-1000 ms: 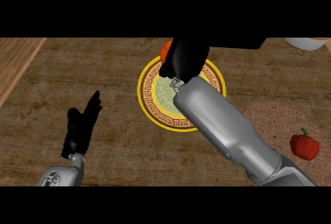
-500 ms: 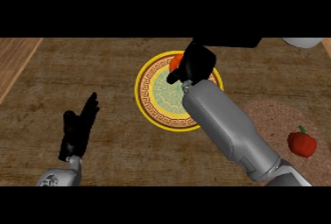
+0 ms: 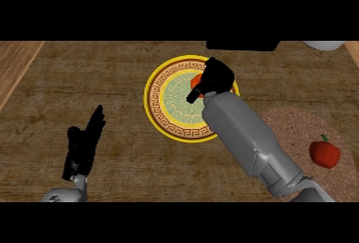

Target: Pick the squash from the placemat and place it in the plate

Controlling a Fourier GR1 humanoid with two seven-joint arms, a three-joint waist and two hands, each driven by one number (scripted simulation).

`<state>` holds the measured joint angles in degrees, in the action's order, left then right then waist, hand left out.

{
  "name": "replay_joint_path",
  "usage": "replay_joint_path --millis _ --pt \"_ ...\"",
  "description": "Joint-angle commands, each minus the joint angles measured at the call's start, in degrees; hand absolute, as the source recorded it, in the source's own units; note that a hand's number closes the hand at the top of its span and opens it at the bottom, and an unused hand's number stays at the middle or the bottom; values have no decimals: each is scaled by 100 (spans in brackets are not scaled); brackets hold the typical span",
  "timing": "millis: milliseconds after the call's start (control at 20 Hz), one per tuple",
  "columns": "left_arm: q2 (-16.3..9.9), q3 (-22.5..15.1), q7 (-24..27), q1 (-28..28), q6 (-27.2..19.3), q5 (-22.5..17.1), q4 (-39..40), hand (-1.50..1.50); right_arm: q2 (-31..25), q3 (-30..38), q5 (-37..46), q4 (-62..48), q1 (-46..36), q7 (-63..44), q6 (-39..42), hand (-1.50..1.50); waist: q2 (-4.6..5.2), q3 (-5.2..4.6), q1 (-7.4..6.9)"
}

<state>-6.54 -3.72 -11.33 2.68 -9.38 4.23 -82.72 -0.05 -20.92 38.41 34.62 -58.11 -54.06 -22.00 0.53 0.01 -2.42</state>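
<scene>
The orange squash (image 3: 198, 84) shows only as a small smooth patch under the black right hand (image 3: 216, 80), whose fingers (image 3: 195, 95) curl down round it and hide most of its shape. It is held over the round plate (image 3: 160, 114), above the plate's upper right part; whether it touches the plate's surface cannot be told.

The plate has a bright yellow rim, a brown band with a yellow key pattern inside that, and a pale green patterned middle. It lies flat on the brown, rough-grained worktop (image 3: 84, 76). The grey, smooth right forearm (image 3: 249, 137) crosses the plate's right edge on a slant, coming up from the lower right.

To the right of the forearm lies a round, reddish-brown woven placemat (image 3: 294, 123) with a coarse speckled weave. On it, near its right side, rests a glossy red bell pepper with a small green stem (image 3: 325, 153), well apart from the plate.

At the left, the black left hand (image 3: 84, 144) rests open, fingers straight and pressed together, pointing up the view. Between it and the plate is bare worktop.

A lighter wooden strip (image 3: 17, 66) borders the worktop at the upper left. At the top edge stand a dark object (image 3: 242, 45) and part of a pale round thing (image 3: 324, 45), both cut off.
</scene>
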Motion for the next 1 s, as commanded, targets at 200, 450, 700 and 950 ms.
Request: replay_joint_path --millis 200,450,700,950 --pt "-195 146 -368 139 76 -51 -229 0 5 -156 -594 992 451 1335 -1642 -150 -36 14 33" --pt "-182 323 -125 151 124 -178 157 0 5 329 -1078 2001 913 2016 -2701 -150 -50 6 253" --pt "102 65 -57 -1 -109 65 8 0 5 299 -1822 2734 1760 2900 -2749 -150 -53 2 232" --pt "-72 277 -249 37 53 -52 -185 0 5 178 -2432 2884 2173 3884 -2595 -150 -48 1 200"
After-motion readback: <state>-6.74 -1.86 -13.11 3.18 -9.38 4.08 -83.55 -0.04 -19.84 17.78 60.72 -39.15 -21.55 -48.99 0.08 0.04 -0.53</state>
